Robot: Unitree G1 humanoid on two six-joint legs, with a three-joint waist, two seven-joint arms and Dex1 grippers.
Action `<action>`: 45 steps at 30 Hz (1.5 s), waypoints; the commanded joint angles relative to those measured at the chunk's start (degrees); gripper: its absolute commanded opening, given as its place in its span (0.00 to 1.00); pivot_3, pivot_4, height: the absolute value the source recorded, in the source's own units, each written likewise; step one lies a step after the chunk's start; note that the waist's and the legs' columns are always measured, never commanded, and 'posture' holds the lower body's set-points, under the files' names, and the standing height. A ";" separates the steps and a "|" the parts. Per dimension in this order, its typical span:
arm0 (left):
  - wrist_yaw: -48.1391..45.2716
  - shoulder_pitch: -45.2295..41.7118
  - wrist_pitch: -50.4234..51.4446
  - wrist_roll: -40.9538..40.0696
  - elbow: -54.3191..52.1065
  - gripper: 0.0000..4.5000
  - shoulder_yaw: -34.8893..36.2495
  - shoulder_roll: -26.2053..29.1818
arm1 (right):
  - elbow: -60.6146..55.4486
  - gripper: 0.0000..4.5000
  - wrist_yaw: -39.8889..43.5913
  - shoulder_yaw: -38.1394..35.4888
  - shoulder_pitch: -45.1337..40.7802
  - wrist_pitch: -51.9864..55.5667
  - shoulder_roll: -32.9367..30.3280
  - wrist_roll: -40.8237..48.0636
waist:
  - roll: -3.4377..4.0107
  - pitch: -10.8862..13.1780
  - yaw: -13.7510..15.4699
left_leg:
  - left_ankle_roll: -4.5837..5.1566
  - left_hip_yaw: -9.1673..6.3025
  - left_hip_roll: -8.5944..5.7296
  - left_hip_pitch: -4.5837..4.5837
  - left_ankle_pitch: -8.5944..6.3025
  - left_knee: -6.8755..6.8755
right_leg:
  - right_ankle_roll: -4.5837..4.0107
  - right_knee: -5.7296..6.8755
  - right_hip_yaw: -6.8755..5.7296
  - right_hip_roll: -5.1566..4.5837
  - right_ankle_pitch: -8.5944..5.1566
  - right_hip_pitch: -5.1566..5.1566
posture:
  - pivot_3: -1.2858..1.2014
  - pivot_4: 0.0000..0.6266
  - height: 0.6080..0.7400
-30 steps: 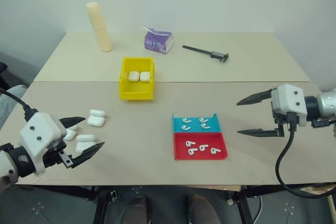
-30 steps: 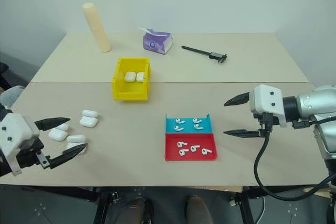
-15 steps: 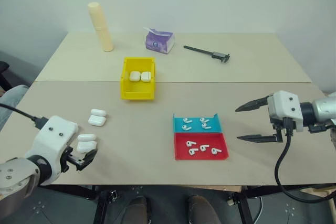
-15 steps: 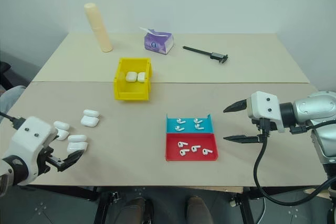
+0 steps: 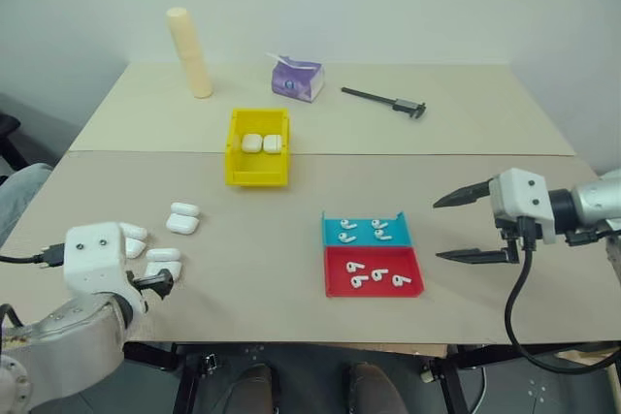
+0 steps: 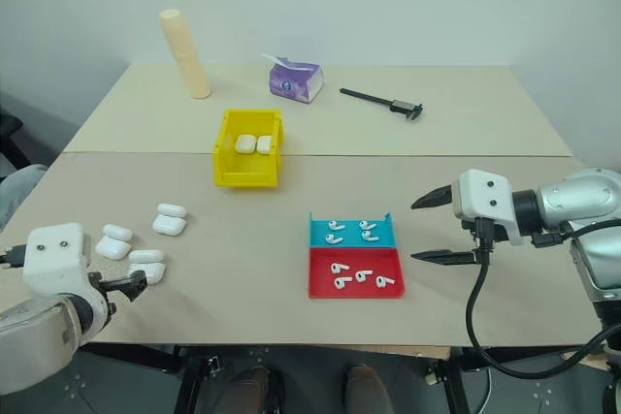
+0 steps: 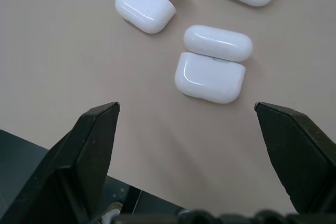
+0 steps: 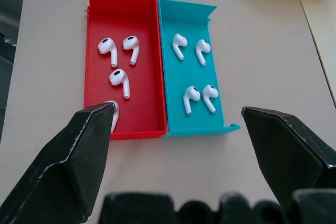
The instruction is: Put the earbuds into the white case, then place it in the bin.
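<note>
From the head camera, the bright yellow rectangular plastic bin (image 5: 257, 149) stood on the far half of the table and already held two closed glossy white cases (image 5: 262, 143). Three more small white rounded cases (image 5: 182, 217) lay near the left gripper (image 6: 134, 284). Tiny white earbuds (image 6: 348, 231) sat in a shallow teal tray (image 5: 363, 231) and a shallow red tray (image 5: 372, 271), with the right gripper (image 5: 464, 226) spread wide just beside them.

In the left wrist view, spread fingers (image 7: 89, 148) framed an open-lidded white case (image 7: 211, 68), not touching it.

In the right wrist view, wide-apart fingers (image 8: 84, 153) hovered before both trays.

Judging by this, another round had barely begun: nothing was gripped, with loading and binning left.
</note>
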 commanded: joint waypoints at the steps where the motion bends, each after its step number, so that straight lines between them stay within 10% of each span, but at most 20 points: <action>1: -1.67 -3.98 0.62 -0.09 2.50 1.00 -1.97 2.36 | -1.15 1.00 -0.79 -0.21 -0.52 0.19 0.03 -0.39 | 0.00 0.00 0.26 | -0.03 0.03 0.02 -0.01 0.02 0.00 | 0.16 -0.01 0.02 0.06 0.09 -0.01 | 0.52 0.24 1.00; 45: -15.45 -31.02 31.78 -0.09 31.20 1.00 -16.79 -8.17 | -5.56 1.00 -4.82 -2.96 5.05 3.02 -2.02 -0.14 | -0.16 0.10 0.75 | -0.18 0.08 0.13 -0.13 0.12 -0.03 | 0.32 -0.03 0.02 0.28 0.16 -0.13 | 0.52 0.24 1.00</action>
